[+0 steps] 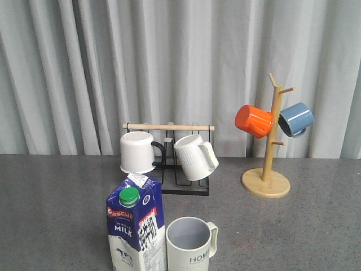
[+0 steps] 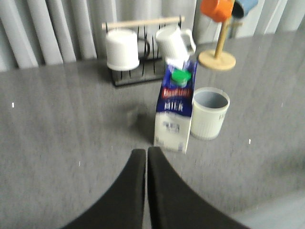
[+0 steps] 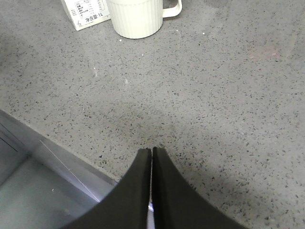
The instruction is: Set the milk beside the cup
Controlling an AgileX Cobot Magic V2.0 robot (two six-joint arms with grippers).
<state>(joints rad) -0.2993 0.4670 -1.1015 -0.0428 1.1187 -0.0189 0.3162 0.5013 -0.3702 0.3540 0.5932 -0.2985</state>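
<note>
The milk carton (image 1: 135,228) stands upright at the table's front, blue and white with a green cap. The cream "HOME" cup (image 1: 190,243) stands just to its right, close beside it. Both show in the left wrist view, the milk (image 2: 174,110) and the cup (image 2: 208,113). My left gripper (image 2: 146,151) is shut and empty, a short way in front of the milk, apart from it. My right gripper (image 3: 151,150) is shut and empty near the table's front edge; the cup (image 3: 136,16) and the milk's bottom corner (image 3: 86,13) lie far from it. Neither gripper shows in the front view.
A black rack with a wooden bar (image 1: 168,127) holds a white black-handled mug (image 1: 138,151) and a white ribbed mug (image 1: 194,157) behind the milk. A wooden mug tree (image 1: 266,182) at the back right carries an orange mug (image 1: 253,120) and a blue mug (image 1: 295,119). The table's front edge (image 3: 57,148) runs beside the right gripper.
</note>
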